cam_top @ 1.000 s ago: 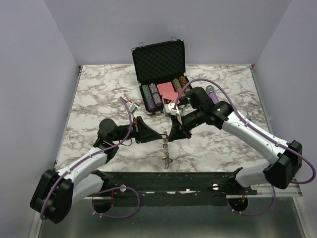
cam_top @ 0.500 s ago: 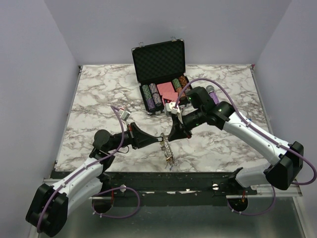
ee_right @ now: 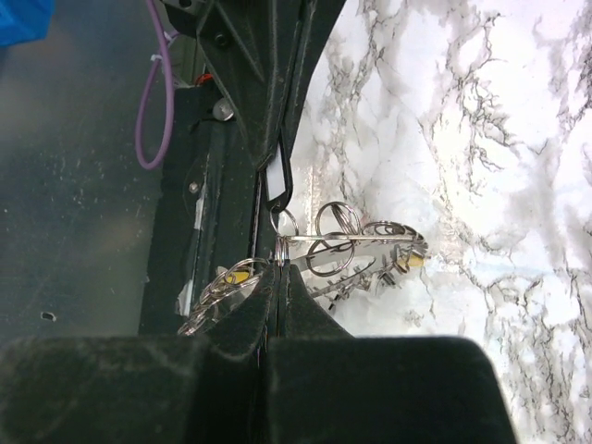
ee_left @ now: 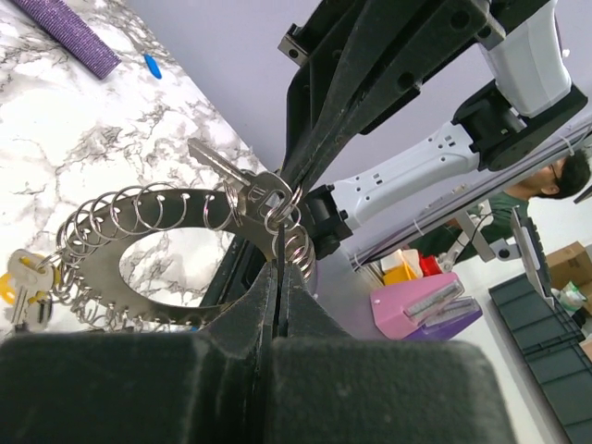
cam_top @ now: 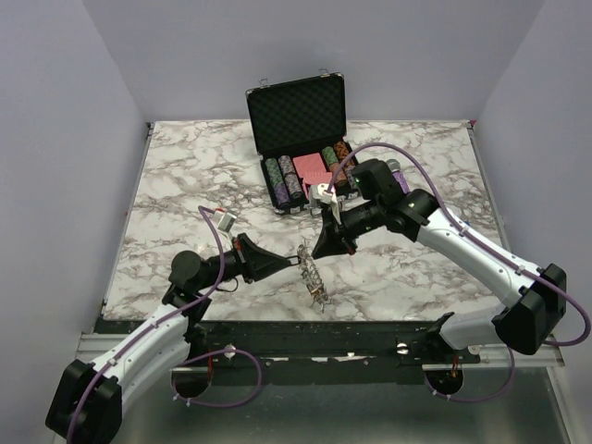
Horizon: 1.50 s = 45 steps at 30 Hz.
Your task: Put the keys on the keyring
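Well, the keyring [cam_top: 313, 275] hangs in the air in front of the case [cam_top: 298, 116], well apart from it, above the table [cam_top: 185, 176]. A silver key [ee_left: 215, 163] sits on a small loop at its top, and a yellow key [ee_left: 18, 282] hangs at the opposite side. The left gripper [cam_top: 300, 260] is clamped on a black clip at the keyring's rim. The right gripper [cam_top: 318, 252], fingers together, pinches the loop carrying the silver key.
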Motion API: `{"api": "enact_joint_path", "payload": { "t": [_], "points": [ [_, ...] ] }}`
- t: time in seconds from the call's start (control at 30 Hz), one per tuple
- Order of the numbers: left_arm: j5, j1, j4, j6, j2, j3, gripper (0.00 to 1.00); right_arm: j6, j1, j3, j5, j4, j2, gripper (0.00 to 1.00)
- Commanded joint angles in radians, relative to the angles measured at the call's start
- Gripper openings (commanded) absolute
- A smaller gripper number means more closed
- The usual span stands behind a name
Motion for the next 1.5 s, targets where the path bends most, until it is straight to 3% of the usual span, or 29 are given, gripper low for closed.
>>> {"api": "enact_joint_path", "payload": {
  "t": [0.0, 0.33, 0.7, 0.9, 1.0, 1.13, 1.27, 1.37, 1.47],
  "points": [
    [0.014, -0.005, -0.052, 0.038, -0.015, -0.012, 0.00, 0.104, -0.028, -0.015, -0.034, 0.092, -0.010, 0.00],
    [0.007, -0.054, -0.113, 0.090, 0.064, 0.031, 0.00, 0.300, -0.048, -0.078, -0.104, 0.252, -0.011, 0.00],
    [0.016, -0.114, -0.077, 0.101, 0.160, 0.061, 0.00, 0.250, -0.062, -0.092, -0.056, 0.215, -0.025, 0.00],
    [-0.050, -0.109, -0.194, 0.124, 0.082, 0.047, 0.40, 0.218, -0.063, -0.087, -0.059, 0.195, -0.039, 0.00],
    [-0.108, -0.109, -0.311, 0.171, -0.021, 0.051, 0.49, 0.208, -0.069, -0.084, -0.071, 0.192, -0.044, 0.00],
    [-0.180, -0.107, -0.400, 0.282, -0.177, 0.053, 0.52, 0.193, -0.071, -0.098, -0.100, 0.192, -0.054, 0.00],
    [-0.202, -0.114, -0.319, 0.421, -0.276, 0.041, 0.52, 0.155, -0.071, -0.107, -0.156, 0.186, -0.062, 0.00],
    [-0.191, -0.118, -0.267, 0.542, -0.258, 0.067, 0.52, 0.121, -0.071, -0.107, -0.195, 0.178, -0.059, 0.00],
    [-0.165, -0.129, -0.155, 0.573, -0.178, 0.083, 0.49, 0.054, -0.071, -0.093, -0.223, 0.140, -0.054, 0.00]
  ]
}}
